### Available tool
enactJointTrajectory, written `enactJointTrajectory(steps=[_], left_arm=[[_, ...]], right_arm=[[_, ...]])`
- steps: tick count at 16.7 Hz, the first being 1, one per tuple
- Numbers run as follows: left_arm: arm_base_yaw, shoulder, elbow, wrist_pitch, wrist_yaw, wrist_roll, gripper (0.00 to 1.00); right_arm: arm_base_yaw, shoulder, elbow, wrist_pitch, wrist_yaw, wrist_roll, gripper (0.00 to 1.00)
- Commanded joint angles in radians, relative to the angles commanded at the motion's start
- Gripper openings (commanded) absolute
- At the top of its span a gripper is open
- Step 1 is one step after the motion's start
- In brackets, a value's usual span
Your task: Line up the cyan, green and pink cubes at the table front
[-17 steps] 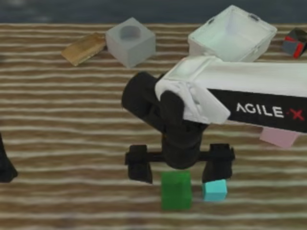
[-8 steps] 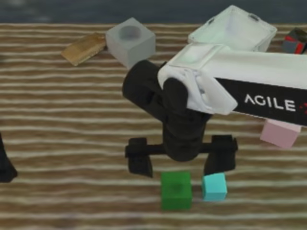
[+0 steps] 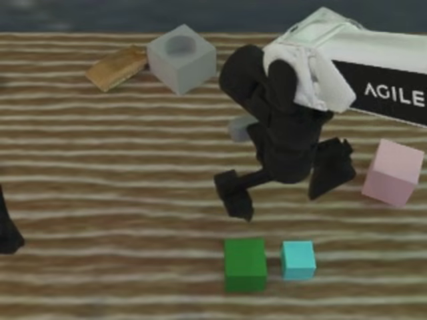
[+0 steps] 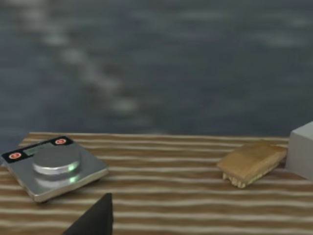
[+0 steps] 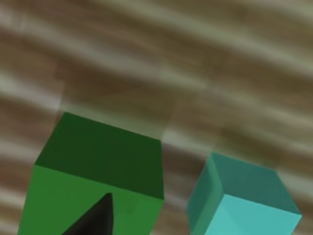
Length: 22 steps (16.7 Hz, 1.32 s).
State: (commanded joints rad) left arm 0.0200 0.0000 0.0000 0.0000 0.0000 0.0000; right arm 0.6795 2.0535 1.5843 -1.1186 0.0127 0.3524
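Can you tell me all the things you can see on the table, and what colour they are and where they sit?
green cube: one, dark green, table front, near the middle.
cyan cube: one, bright cyan, just right of the green cube, a small gap between.
pink cube: one, pale pink, right side, farther back than the other two.
grey cube with a round hollow: one, grey, back, left of middle.
brush: one, tan, back left, beside the grey cube.
white bin: one, white, back right, partly under the arm.
scale: one, silver, seen only in the left wrist view.
table: one, brown with pale stripes.
right claw: black, open, raised above the table behind the green and cyan cubes.
left claw: black, parked at the left edge.
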Motion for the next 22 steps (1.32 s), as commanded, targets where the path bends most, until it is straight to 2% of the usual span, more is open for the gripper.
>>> enactJointTrajectory(steps=[9, 12, 16, 22], left_arm=[[0.000, 0.000, 0.000, 0.000, 0.000, 0.000, 1.00], [0.000, 0.000, 0.000, 0.000, 0.000, 0.000, 1.00], [0.000, 0.000, 0.000, 0.000, 0.000, 0.000, 1.00], [0.000, 0.000, 0.000, 0.000, 0.000, 0.000, 1.00]], right_arm=[[-0.332, 0.039, 0.023, -0.026, -0.006, -0.908, 1.00], [-0.429, 0.030, 0.025, -0.020, -0.007, -1.147, 1.00], [-0.513, 0.010, 0.025, -0.006, -0.010, -1.321, 1.00], [-0.521, 0.010, 0.025, -0.003, -0.010, -1.343, 1.00]])
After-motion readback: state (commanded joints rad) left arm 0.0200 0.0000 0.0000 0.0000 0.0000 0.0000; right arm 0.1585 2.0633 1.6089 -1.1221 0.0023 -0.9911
